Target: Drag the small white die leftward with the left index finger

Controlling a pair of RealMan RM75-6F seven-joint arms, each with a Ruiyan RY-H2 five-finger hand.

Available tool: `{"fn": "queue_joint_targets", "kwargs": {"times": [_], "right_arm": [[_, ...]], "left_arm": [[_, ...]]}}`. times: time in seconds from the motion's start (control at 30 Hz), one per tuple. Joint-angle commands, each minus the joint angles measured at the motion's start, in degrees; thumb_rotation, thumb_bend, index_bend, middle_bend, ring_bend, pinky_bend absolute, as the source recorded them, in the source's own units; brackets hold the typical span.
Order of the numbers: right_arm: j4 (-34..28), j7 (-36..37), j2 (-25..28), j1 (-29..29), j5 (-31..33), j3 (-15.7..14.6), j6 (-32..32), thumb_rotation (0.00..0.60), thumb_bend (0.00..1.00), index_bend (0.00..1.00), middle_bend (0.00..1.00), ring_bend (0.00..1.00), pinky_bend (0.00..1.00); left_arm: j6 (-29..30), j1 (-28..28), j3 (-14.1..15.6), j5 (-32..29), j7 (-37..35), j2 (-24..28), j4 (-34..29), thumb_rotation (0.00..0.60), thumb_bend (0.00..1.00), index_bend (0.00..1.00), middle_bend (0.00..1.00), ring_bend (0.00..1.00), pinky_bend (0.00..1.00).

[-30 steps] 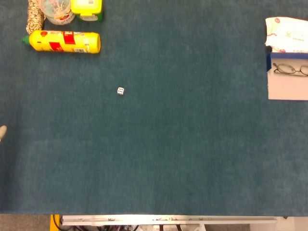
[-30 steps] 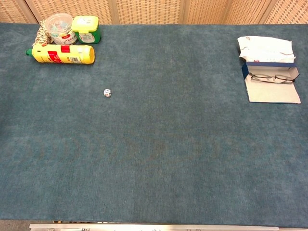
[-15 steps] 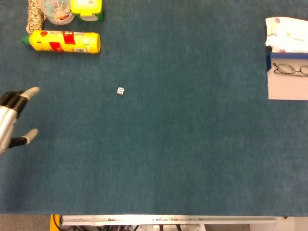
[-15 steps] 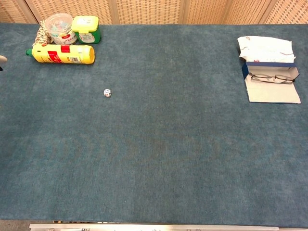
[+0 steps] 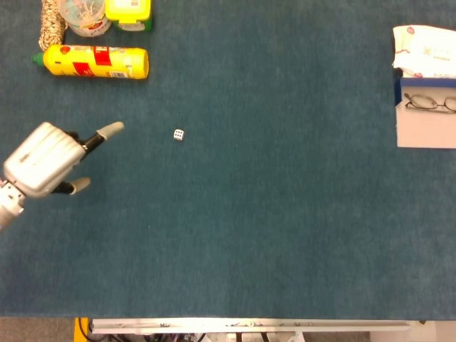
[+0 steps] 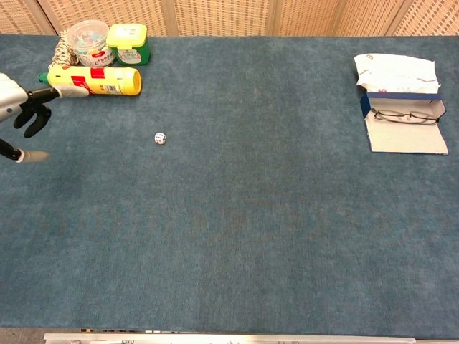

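Observation:
The small white die (image 5: 178, 134) (image 6: 160, 138) lies on the blue cloth table (image 5: 256, 228), left of the middle. My left hand (image 5: 44, 159) (image 6: 20, 107) hovers in from the left edge and holds nothing. One finger (image 5: 108, 130) sticks out straight toward the die, with its tip a short gap to the die's left. The thumb (image 5: 75, 185) stands apart from it, and the other fingers look curled under. My right hand shows in neither view.
A yellow bottle (image 5: 96, 62) lies on its side at the far left. Behind it are a green tub (image 6: 128, 43), a clear jar (image 6: 87, 41) and a rope coil (image 6: 63, 49). At the far right sit a wipes pack (image 5: 426, 51) and glasses (image 5: 429, 103) in an open case.
My left hand has come in from the left edge and moved right toward the die, finger leading. The die has not moved.

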Motion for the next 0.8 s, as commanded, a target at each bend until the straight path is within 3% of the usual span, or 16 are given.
{"fn": "queue_joint_targets", "kwargs": {"times": [0.03,0.17,0.33,0.6,0.8], "right_arm": [[0.13,0.15,-0.15,0.39,0.92,0.48,-0.73,0.600,0.06,0.34,0.32,0.17,0.26],[0.54,0.74,-0.55,1.08,2.10,1.38,-1.55,0.600,0.06,0.34,0.32,0.17,0.26],[1.83,1.54,-0.98,1.93,3.66,1.96,-3.43,0.600,0.06,0.34,0.32,0.17,0.26],[3.31,2.64,-1.02,2.65,4.91,2.13,-5.52,0.600,0.06,0.34,0.32,0.17,0.26],[3.75,3.39,-0.95,2.81,5.41,2.24,-6.07,0.600,0.06,0.34,0.32,0.17,0.26]], "left_arm": [[-2.47,-3.57,1.16,2.50,-0.54,-2.70,4.48,0.600,0.43,0.09,0.83,0.75,0.97],[-5.61,-6.39,2.07,3.11,0.19,-4.00,6.47,0.600,0.75,0.11,0.95,0.83,1.00],[-11.20,-10.69,3.03,3.27,1.60,-3.91,5.90,0.600,0.90,0.12,1.00,0.88,1.00],[-15.97,-15.67,3.98,3.67,4.18,-5.44,7.24,0.600,0.95,0.11,1.00,0.90,1.00],[-15.52,-17.93,4.55,3.92,3.81,-7.67,9.17,0.600,0.95,0.10,1.00,0.90,1.00]]}}
